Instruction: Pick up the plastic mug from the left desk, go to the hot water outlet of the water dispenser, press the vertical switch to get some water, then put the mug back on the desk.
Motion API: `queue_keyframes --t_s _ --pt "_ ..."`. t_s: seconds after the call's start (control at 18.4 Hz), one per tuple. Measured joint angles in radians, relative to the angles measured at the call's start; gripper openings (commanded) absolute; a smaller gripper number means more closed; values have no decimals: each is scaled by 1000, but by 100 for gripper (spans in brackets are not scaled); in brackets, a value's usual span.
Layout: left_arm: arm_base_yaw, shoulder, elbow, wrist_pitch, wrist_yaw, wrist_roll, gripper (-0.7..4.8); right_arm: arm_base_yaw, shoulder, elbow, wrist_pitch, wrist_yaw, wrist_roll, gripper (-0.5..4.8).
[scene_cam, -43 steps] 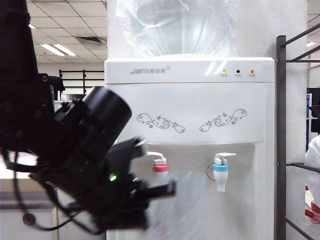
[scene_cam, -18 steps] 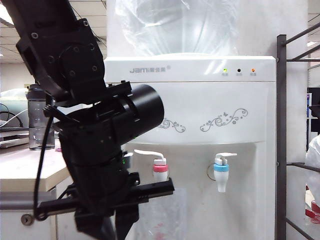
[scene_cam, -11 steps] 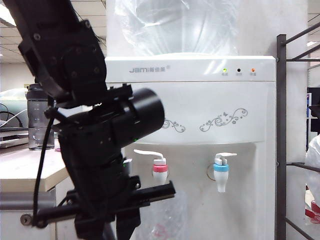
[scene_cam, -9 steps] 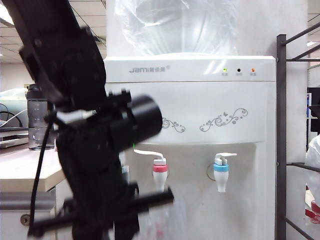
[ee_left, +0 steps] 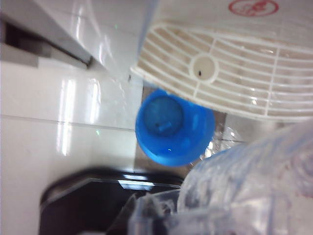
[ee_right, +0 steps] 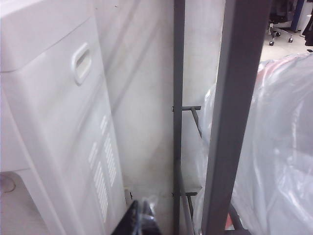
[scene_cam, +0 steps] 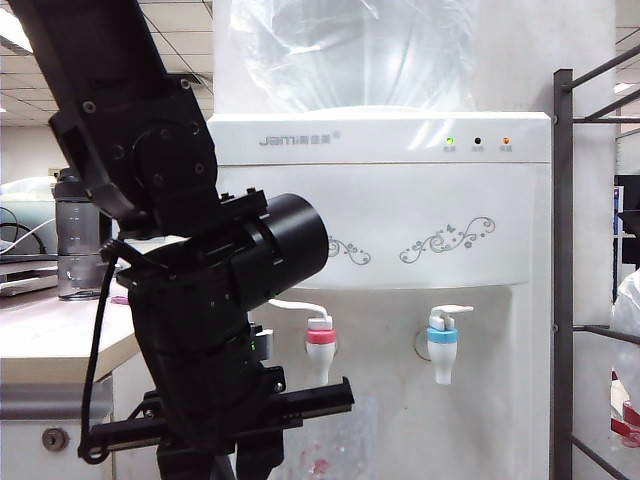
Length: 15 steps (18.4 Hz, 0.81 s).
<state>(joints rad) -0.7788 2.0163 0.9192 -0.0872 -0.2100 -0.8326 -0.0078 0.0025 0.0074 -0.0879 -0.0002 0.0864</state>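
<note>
White water dispenser (scene_cam: 400, 200) with grey swirls; red-collared hot water outlet (scene_cam: 320, 338).

left desk (scene_cam: 60, 350) left of water dispenser (scene_cam: 400, 200) | hot water outlet (scene_cam: 320, 345) on its front

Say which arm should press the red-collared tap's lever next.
Probably the left: its claw holds the plastic mug by the hot water outlet. The right claw hangs beside the water dispenser, away from the taps.

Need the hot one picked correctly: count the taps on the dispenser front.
2: red-collared tap left of centre, just right of the left arm; blue-collared tap further right. The arm may hide more.
</note>
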Motion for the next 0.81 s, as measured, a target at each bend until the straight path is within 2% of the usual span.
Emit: queue_keyframes --t_s 0.33,0.43,0.54,0.6,0.81 --pt "2 19 -18 100 -143 179 -5 0 0 0 0 0 0 3" --pt "-11 24 -18 134 -227 190 -5 0 0 0 0 0 0 4" --pt "-42 24 -18 200 -377 190 -5 0 0 0 0 0 0 4" --pt "-47 26 -18 211 -409 194 -5 0 0 0 0 0 0 3" --pt "-56 26 -18 226 -439 204 -5 0 0 0 0 0 0 3"
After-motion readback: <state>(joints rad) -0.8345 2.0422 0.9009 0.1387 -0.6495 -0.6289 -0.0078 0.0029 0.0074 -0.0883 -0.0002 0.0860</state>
